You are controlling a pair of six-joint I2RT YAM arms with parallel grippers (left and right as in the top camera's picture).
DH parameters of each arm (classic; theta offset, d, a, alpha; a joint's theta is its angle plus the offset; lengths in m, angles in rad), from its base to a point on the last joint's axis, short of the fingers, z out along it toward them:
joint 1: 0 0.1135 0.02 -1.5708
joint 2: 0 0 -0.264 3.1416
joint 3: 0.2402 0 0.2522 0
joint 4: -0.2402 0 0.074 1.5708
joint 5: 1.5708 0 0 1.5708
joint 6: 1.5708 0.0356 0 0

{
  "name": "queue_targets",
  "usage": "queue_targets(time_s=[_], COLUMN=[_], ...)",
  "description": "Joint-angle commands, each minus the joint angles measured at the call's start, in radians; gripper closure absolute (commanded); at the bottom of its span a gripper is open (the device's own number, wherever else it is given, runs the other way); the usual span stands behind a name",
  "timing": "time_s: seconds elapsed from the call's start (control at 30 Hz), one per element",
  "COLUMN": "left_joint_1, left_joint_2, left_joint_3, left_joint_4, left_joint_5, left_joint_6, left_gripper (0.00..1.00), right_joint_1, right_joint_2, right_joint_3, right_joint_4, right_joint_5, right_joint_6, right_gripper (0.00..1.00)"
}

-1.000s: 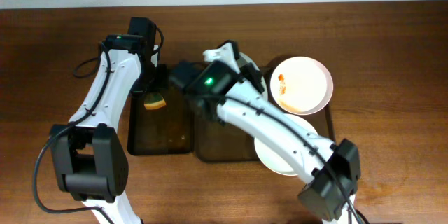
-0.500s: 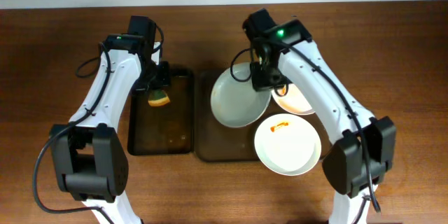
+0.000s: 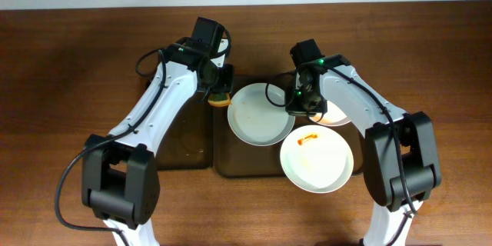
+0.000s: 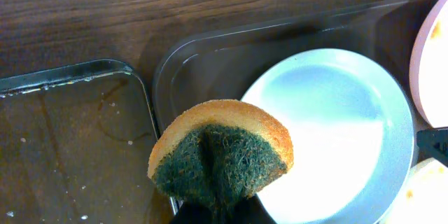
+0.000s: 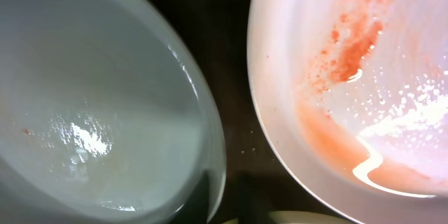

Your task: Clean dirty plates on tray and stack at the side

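My left gripper (image 3: 217, 91) is shut on a yellow-and-green sponge (image 3: 221, 99), held at the upper left edge of a clean-looking white plate (image 3: 260, 115). In the left wrist view the sponge (image 4: 220, 150) hangs from the jaws (image 4: 217, 213) beside that plate (image 4: 336, 126). My right gripper (image 3: 295, 108) is slightly open at this plate's right rim (image 5: 98, 112), its finger (image 5: 222, 203) over the edge. A plate with red sauce (image 5: 350, 77) lies right of it, mostly hidden under the right arm in the overhead view (image 3: 332, 117). A third plate (image 3: 317, 158) with an orange smear lies at the front right of the brown tray (image 3: 242, 165).
A narrower black tray (image 3: 177, 142) with crumbs lies left of the brown tray; it also shows in the left wrist view (image 4: 70, 133). The brown tray's rim (image 4: 210, 49) runs behind the sponge. Bare wooden table (image 3: 61, 84) surrounds both trays.
My left arm has swung right, carrying the sponge from over the black tray to the clean-looking plate's edge. My right gripper has lowered the plate onto the brown tray and begun to open.
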Motion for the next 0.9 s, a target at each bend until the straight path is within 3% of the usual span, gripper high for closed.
queue_targets(time_s=[0.0, 0.03, 0.1, 0.27, 0.3, 0.33, 0.4, 0.73, 0.87], left_joint_1=[-0.026, -0.035, -0.059, -0.109, -0.113, -0.113, -0.116, -0.188, -0.217], left_joint_2=[-0.012, -0.003, 0.038, 0.097, 0.116, 0.130, 0.151, 0.229, 0.276], left_joint_3=[-0.012, -0.012, -0.013, -0.013, -0.013, -0.013, -0.013, -0.013, -0.013], left_joint_4=[0.020, 0.024, 0.045, 0.107, 0.126, 0.158, 0.196, 0.172, 0.180], left_joint_5=[0.007, 0.007, 0.008, -0.005, -0.019, -0.017, -0.015, -0.012, -0.073], left_joint_6=[-0.014, -0.014, -0.015, -0.014, -0.014, -0.014, -0.014, -0.014, -0.014], left_gripper=[1.00, 1.00, 1.00, 1.00, 1.00, 1.00, 1.00, 1.00, 1.00], right_joint_1=[0.004, 0.004, 0.004, 0.004, 0.004, 0.004, 0.004, 0.004, 0.004], right_joint_2=[-0.004, -0.004, -0.004, -0.003, -0.003, -0.003, -0.003, -0.003, -0.003], right_joint_3=[-0.009, -0.009, -0.010, -0.054, -0.069, -0.083, -0.085, -0.085, -0.085], right_joint_4=[-0.006, -0.008, -0.009, 0.020, 0.031, 0.040, 0.058, 0.079, 0.077], right_joint_5=[-0.029, -0.029, -0.025, -0.026, -0.029, -0.027, -0.026, -0.026, -0.026], right_joint_6=[-0.013, -0.013, -0.014, -0.010, -0.010, -0.013, -0.014, -0.002, -0.002], right_gripper=[0.78, 0.77, 0.64, 0.64, 0.65, 0.78, 0.95, 0.96, 0.96])
